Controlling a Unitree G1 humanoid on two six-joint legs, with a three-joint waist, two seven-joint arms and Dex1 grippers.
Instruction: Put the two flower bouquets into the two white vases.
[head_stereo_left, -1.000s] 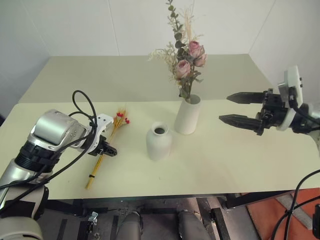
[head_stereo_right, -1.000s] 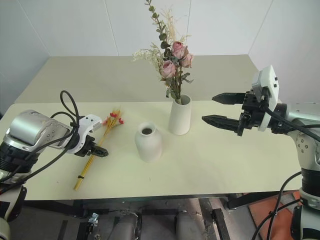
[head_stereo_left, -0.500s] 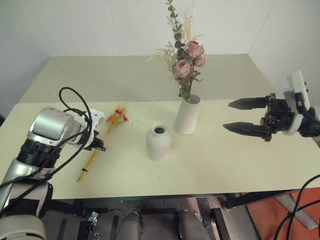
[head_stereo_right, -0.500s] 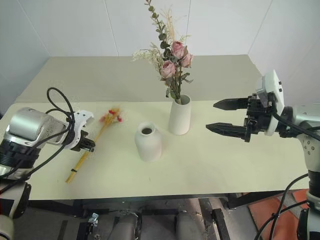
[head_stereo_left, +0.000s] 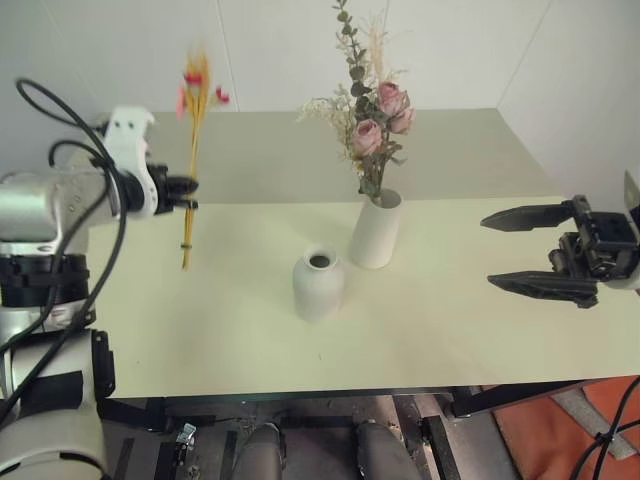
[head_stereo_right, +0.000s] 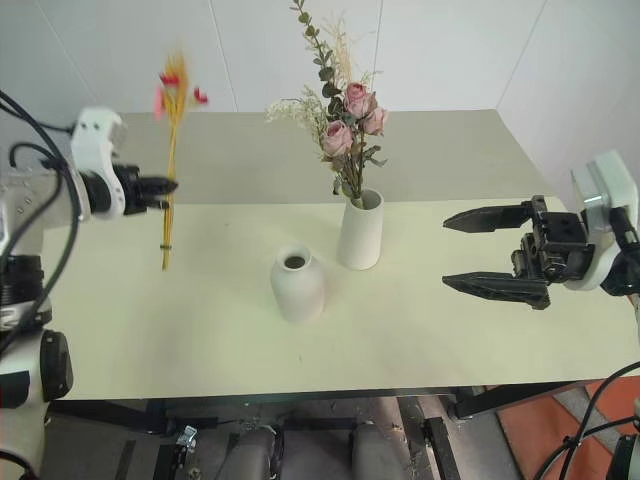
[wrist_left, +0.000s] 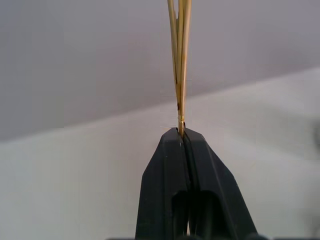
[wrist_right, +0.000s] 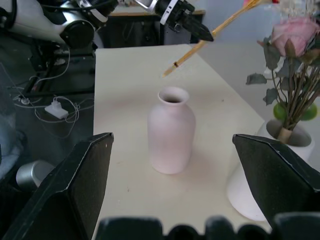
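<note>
Judging progress: task looked approx half done. Rose bouquet (head_stereo_left: 371, 120) (pink roses, eucalyptus, beige dried sprigs) already stood upright in the taller white cylinder vase (head_stereo_left: 376, 230), stems down in its wide mouth. 2nd bouquet, the thin yellow-stalk bundle w/ small red blooms (head_stereo_left: 192, 150), was not yet placed: it hung in the air above the counter's (head_stereo_left: 450, 330) left side, roughly vertical, blooms up, cut ends down, well clear of the surface. Left end effector (head_stereo_left: 185, 185) was pressed shut on the stalks, pinching them partway along their length; left wrist view showed the black fingers (wrist_left: 170, 170) clamped together w/ the stalks (wrist_left: 179, 60) rising out between them.

Left to do, as I read it: carry the bundle over to the shorter rounded bottle vase (head_stereo_left: 318, 283), empty, standing just beside the tall vase toward the near-left, & thread the stalk ends into its narrow dark opening (wrist_right: 173, 96).

Right end effector (head_stereo_left: 540, 250) sat at the counter's right side, fingers spread wide, holding nothing, well apart from both vases.

Obstacles: none lay between bundle & short vase. Main concerns were the small mouth, needing stalk ends lined up above it, & the rose sprigs spreading out near that path
</note>
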